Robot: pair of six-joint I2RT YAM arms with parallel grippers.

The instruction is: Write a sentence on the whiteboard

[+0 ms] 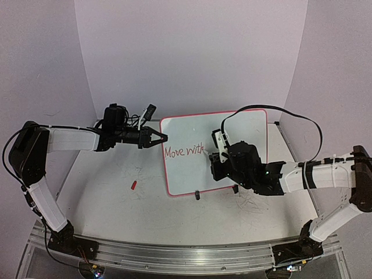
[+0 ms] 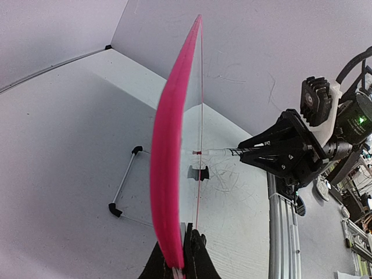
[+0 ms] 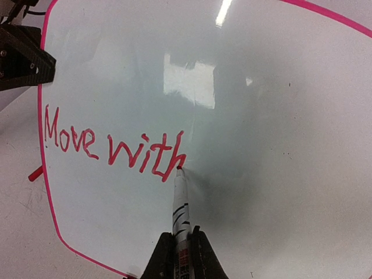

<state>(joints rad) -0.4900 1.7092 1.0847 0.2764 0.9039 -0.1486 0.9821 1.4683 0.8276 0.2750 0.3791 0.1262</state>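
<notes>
There is one whiteboard (image 1: 192,131), one marker (image 3: 181,203), one red cap (image 1: 133,185), two black clip feet and two arms, each with one pincer. The whiteboard stands on its lower edge near the middle of the desk (image 1: 116,215), leaning back, with one foot (image 1: 197,195) under its lower rim near the middle and the other (image 1: 235,189) under its lower right. The left pincer (image 1: 160,138) is clenched on the whiteboard's left rim, about three quarters of the way up; in the left wrist view the pink rim (image 2: 168,145) runs down between its two fingers (image 2: 185,256). The right pincer (image 1: 214,158) is in front of the whiteboard, right of the lettering, clenched around the marker's barrel; the right wrist view shows its fingers (image 3: 180,250) pressed against both sides of the barrel, and the red tip touching the whiteboard (image 3: 261,145) at the foot of the last letter. The sentence (image 1: 185,152) is one line of two red words, starting by the whiteboard's left rim and reaching to about its middle; it reads "Move with" (image 3: 113,145). The barrel carries black stripes and some red print near the fingers, too small to read. The cap lies on the desk to the left of the whiteboard, about level with its lower left corner and apart from it.
</notes>
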